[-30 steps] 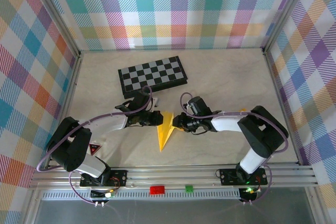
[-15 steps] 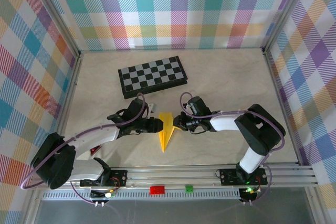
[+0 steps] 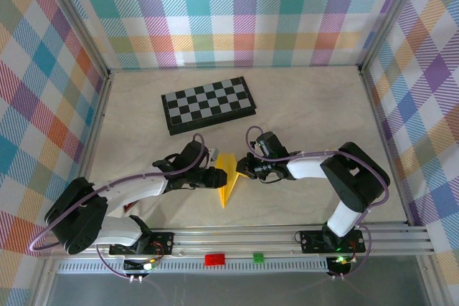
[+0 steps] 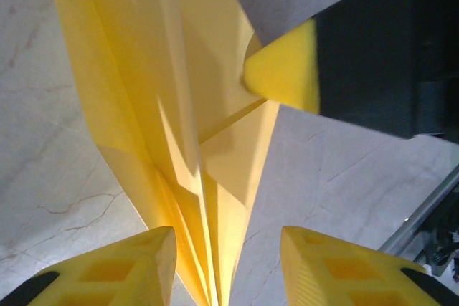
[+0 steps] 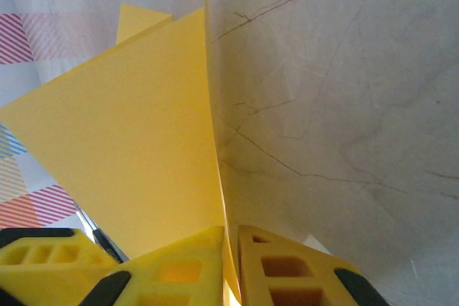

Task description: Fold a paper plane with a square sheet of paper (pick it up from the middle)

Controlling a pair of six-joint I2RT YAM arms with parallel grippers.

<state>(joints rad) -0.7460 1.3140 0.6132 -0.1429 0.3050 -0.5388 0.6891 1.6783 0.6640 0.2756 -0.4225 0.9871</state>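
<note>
The square sheet of paper now stands folded as a slim yellow paper plane (image 3: 228,183), nose toward the near edge, between the two arms. My right gripper (image 3: 241,170) is shut on the plane's right edge; in the right wrist view the paper plane (image 5: 122,148) rises from the pinched fingers (image 5: 186,270) of my right gripper (image 5: 231,266). My left gripper (image 3: 219,178) is open on the plane's left side. In the left wrist view the folded layers of the paper plane (image 4: 179,105) run between my left gripper (image 4: 226,270), close to the left finger (image 4: 122,270) and clear of the other.
A black-and-grey chessboard (image 3: 209,104) lies behind the arms toward the back of the table (image 3: 315,105). Plaid walls (image 3: 237,12) close the back and both sides. A metal rail (image 3: 237,238) runs along the near edge.
My left gripper has opened and let go of the plane, and its arm has swung toward the near edge. The right gripper has closed tighter on the plane, which now looks narrower.
</note>
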